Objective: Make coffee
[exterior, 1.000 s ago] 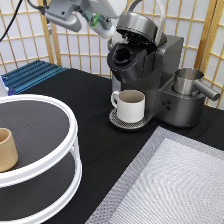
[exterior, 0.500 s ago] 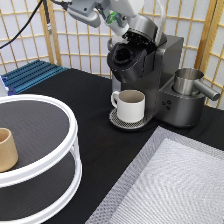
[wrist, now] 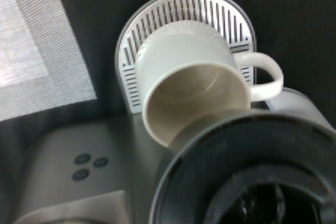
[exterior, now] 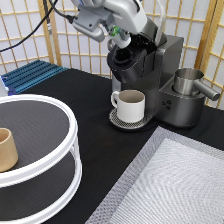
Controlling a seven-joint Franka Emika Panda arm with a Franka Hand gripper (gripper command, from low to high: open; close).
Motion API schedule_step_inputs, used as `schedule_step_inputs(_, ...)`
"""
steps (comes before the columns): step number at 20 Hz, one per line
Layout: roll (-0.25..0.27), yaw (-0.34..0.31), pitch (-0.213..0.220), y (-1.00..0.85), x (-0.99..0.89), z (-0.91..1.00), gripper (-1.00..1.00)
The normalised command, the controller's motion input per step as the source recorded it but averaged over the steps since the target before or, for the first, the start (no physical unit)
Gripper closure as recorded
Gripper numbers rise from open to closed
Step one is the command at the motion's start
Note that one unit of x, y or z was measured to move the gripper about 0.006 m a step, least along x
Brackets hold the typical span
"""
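Above the coffee machine (exterior: pixel 150 75), the gripper (exterior: pixel 121 44) hangs
Its jaws: cannot tell; white mug (exterior: pixel 131 105) sits under the machine's open top, on the drip tray (wrist: pixel 135 75)

Gripper (exterior: pixel 120 41) crowds the coffee maker's (exterior: pixel 150 75) open chamber at 5 o'clock; mug (exterior: pixel 131 105) blocks the centre; counter (exterior: pixel 95 100) open at 9 o'clock.

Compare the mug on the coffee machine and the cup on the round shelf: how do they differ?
The white mug has a handle; the tan cup has none. The mug stands on the coffee machine's drip tray, the cup on the white round shelf's top tier. Both stand upright. The tool is above the machine's open pod holder.
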Motion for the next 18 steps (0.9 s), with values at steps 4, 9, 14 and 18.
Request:
schedule_step_inputs(4,-0.074,0.0,0.049,0.28,-0.12,-0.17,1.0)
schedule_step_inputs(9,-0.098,0.0,0.036,0.29,-0.14,0.08,1.0)
schedule_step_inputs(14,-0.1,0.0,0.007,0.14,-0.23,0.13,1.0)
schedule_step_inputs(18,-0.088,0.0,0.0,0.08,-0.16,-0.01,1.0)
